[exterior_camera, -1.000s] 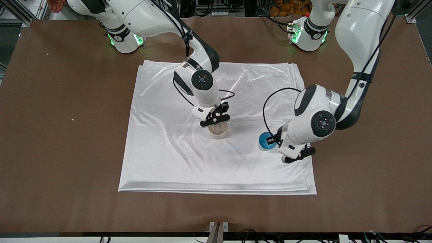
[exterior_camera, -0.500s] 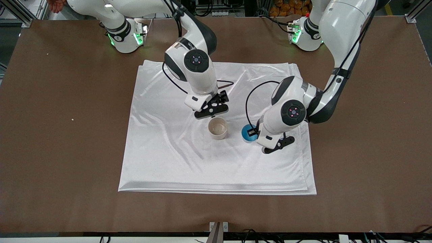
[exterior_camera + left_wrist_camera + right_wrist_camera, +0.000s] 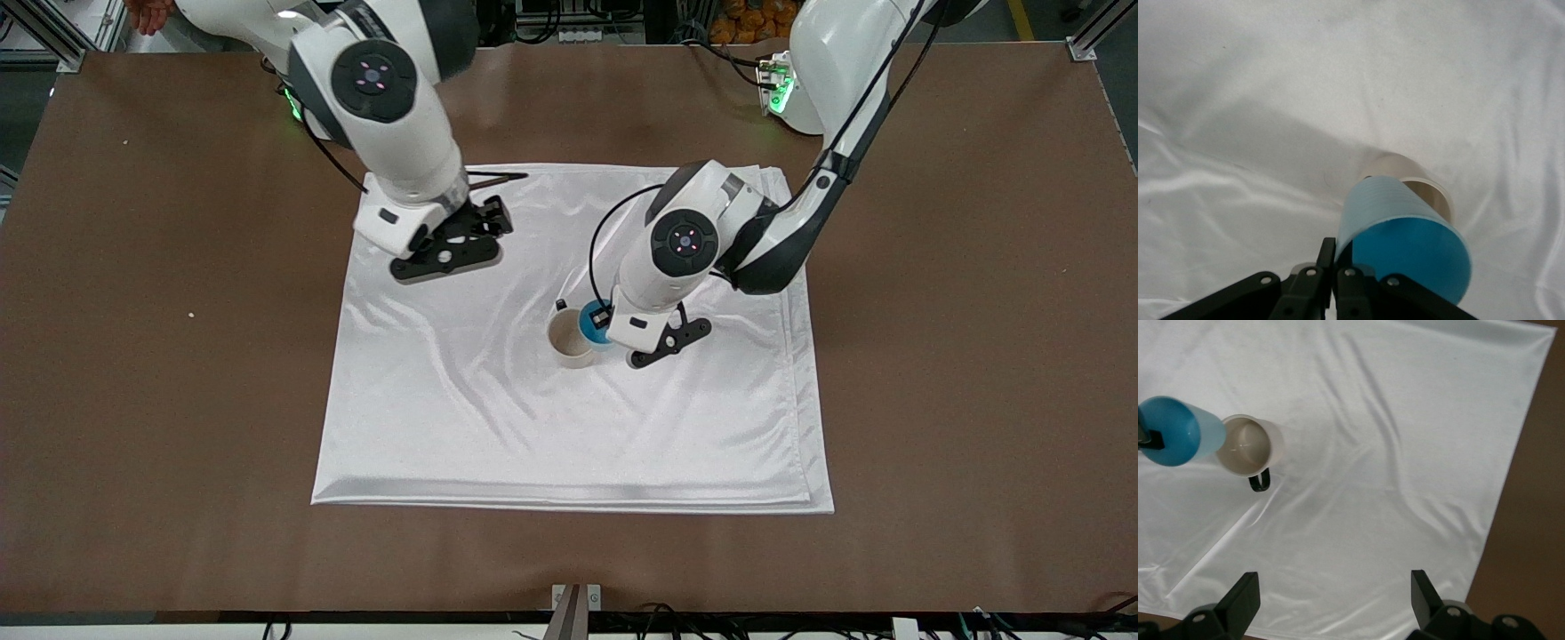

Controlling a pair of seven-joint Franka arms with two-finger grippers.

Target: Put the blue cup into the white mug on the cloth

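Observation:
The white mug [image 3: 570,342] stands upright on the cloth [image 3: 569,436], its dark handle on the side away from the front camera. My left gripper [image 3: 602,316] is shut on the rim of the blue cup [image 3: 592,324] and holds it tilted in the air, right beside the mug and over its edge. In the left wrist view the fingers [image 3: 1328,257] pinch the blue cup's [image 3: 1405,243] wall, with the mug [image 3: 1426,191] just past it. My right gripper [image 3: 446,246] is open and empty, raised over the cloth toward the right arm's end. Its wrist view shows the mug [image 3: 1248,445] and the cup [image 3: 1178,430].
The cloth [image 3: 1405,453] lies wrinkled on the brown table [image 3: 960,356]. Bare table surrounds it on all sides. Both arm bases stand along the table edge farthest from the front camera.
My left gripper carried the blue cup across the cloth to the mug's side. My right gripper left the mug and rose back toward the right arm's base.

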